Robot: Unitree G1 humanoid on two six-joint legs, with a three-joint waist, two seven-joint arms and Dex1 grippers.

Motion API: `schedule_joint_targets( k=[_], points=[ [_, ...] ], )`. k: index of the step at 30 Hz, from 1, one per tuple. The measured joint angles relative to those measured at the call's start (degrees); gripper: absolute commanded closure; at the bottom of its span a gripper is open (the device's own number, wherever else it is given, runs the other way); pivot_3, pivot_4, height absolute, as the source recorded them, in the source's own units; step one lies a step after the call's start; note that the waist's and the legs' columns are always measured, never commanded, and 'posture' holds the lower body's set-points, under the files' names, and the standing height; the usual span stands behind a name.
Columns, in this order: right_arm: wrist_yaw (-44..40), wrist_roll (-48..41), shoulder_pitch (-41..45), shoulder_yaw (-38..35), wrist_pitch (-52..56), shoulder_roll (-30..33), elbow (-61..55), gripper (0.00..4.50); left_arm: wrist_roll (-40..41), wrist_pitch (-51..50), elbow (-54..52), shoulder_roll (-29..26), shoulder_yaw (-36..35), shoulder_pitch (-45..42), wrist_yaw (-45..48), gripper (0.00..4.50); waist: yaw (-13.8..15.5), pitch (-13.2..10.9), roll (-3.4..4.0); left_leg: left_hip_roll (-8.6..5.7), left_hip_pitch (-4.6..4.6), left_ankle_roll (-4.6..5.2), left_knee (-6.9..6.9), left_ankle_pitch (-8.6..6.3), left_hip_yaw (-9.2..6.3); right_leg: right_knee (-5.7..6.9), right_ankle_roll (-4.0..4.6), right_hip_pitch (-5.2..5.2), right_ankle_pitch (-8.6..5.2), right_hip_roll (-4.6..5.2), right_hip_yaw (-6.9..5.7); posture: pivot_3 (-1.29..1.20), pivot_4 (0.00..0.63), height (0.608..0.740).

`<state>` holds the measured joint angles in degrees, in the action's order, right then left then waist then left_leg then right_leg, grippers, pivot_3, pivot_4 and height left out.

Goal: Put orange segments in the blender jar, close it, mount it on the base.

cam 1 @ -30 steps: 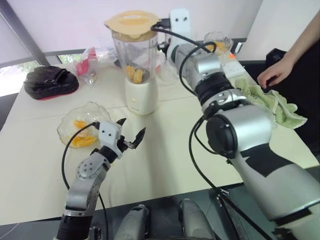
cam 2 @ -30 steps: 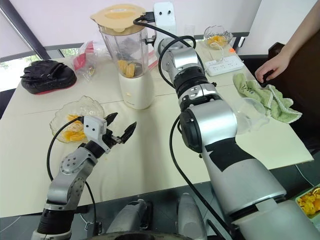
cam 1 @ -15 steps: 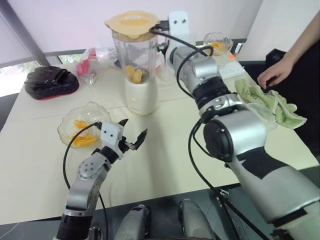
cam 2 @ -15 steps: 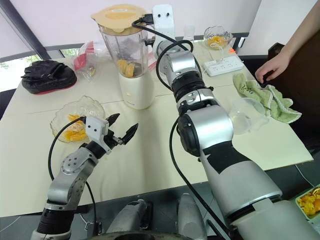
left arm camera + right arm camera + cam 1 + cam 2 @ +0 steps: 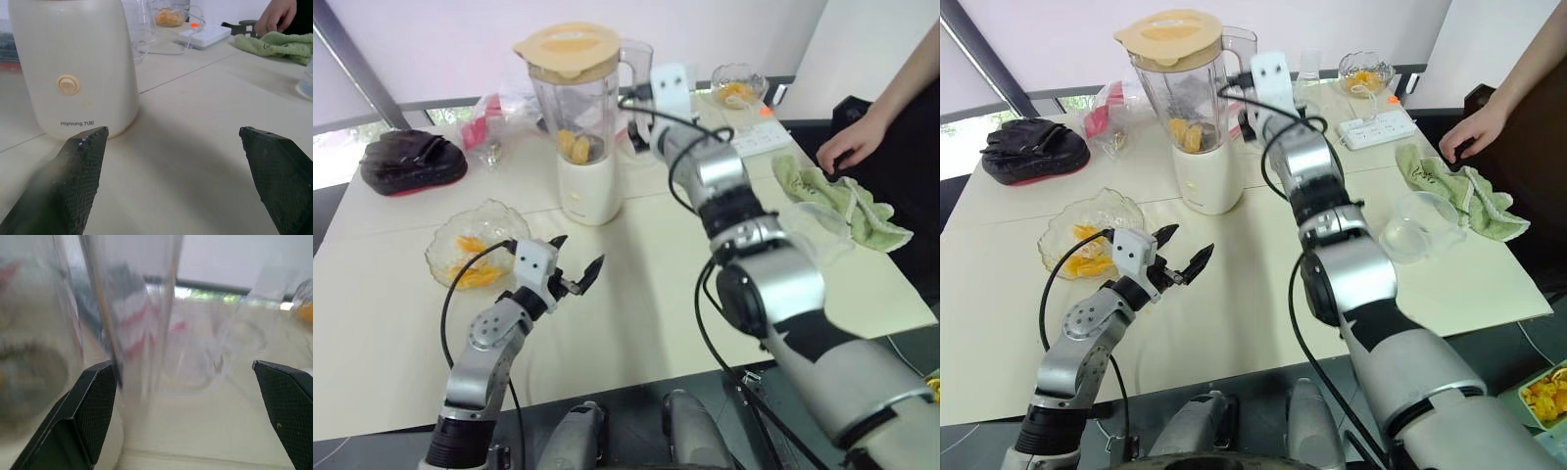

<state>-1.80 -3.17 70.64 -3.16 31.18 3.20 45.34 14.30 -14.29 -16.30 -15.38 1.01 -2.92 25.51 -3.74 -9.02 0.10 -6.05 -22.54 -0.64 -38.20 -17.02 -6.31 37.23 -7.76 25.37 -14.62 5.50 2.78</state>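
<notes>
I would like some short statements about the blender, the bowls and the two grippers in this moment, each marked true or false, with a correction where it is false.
1. The blender jar stands on the base with the cream-yellow lid on it. True.
2. The jar is empty. False: orange segments lie at its bottom.
3. The left gripper holds an orange segment. False: its fingers are open with nothing between them, above the table.
4. The right gripper is open beside the jar's handle. True.
5. The scalloped glass bowl near the left gripper is empty. False: orange pieces are in it.
6. A person's hand rests near the green cloth. True.
</notes>
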Motion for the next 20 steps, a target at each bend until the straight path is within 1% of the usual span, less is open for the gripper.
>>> schedule_joint_targets(
  k=[1,3,6,8,10,14,16,20],
  points=[
    [-2.96,-1.51,-4.30,0.21,1.80,0.30,-5.00,0.02,0.09,-0.09,-0.01,-0.21,-0.07,-0.01,0.05,0.00,-0.01,0.00,0.00,0.00,-0.01,0.00,0.01,0.00,0.01,-0.01,0.00,0.01,0.00,0.00,0.00,0.00,0.150,0.740],
    [-9.97,-4.58,-15.06,1.89,5.04,2.29,-18.60,0.02,0.93,-0.42,-0.39,-0.17,-0.80,-0.08,-0.25,0.00,0.15,-0.01,0.01,0.00,-0.06,0.01,0.00,-0.01,0.00,-0.02,0.00,0.04,0.00,0.01,-0.02,0.00,0.150,0.740],
    [-16.48,-7.08,-22.88,3.41,7.36,6.53,-31.86,0.02,1.54,-0.84,-1.01,-0.50,-2.35,-0.41,-0.61,0.00,0.00,-0.01,0.02,0.00,-0.05,0.01,-0.03,0.00,0.04,0.01,0.00,0.05,0.00,0.01,0.00,0.00,0.150,0.740],
    [-21.54,-9.48,-27.84,3.08,6.95,11.55,-43.62,0.02,2.52,-1.75,-2.06,-1.21,-2.63,-0.65,-0.46,0.00,0.48,-0.01,0.01,0.02,0.00,0.01,-0.02,-0.01,0.02,0.01,0.00,0.00,0.00,-0.02,-0.01,0.00,0.150,0.740],
    [-25.78,-11.64,-32.08,2.56,6.70,15.70,-52.43,0.02,3.30,-3.00,-2.95,-2.02,-3.32,-0.75,-0.42,0.00,0.81,0.00,0.00,0.04,0.08,0.02,-0.02,-0.02,0.03,-0.02,0.00,-0.07,0.00,-0.04,0.00,0.00,0.150,0.740],
    [-34.42,-14.74,-43.99,3.91,6.37,24.31,-65.00,0.02,5.10,-5.70,-5.79,-3.64,-5.03,-0.13,-0.69,0.00,1.72,0.02,-0.03,0.04,0.12,0.05,-0.02,-0.04,0.03,-0.04,0.00,-0.16,0.00,-0.02,-0.01,0.00,0.150,0.740],
    [-37.47,-16.93,-49.20,4.19,7.03,26.99,-69.70,0.02,6.00,-7.35,-7.40,-4.83,-6.58,0.56,-0.73,0.00,2.07,0.01,-0.04,0.03,0.12,0.05,-0.03,-0.03,0.06,-0.04,-0.01,-0.16,0.00,0.00,0.00,0.00,0.150,0.740],
    [-39.06,-22.11,-50.97,2.64,9.18,28.13,-76.32,0.02,8.05,-9.95,-10.65,-6.52,-9.19,0.56,-0.94,0.00,2.48,0.00,-0.07,0.09,0.19,0.14,-0.04,-0.08,0.10,-0.04,0.01,-0.20,0.01,0.03,-0.01,0.00,0.150,0.740]
  ],
)
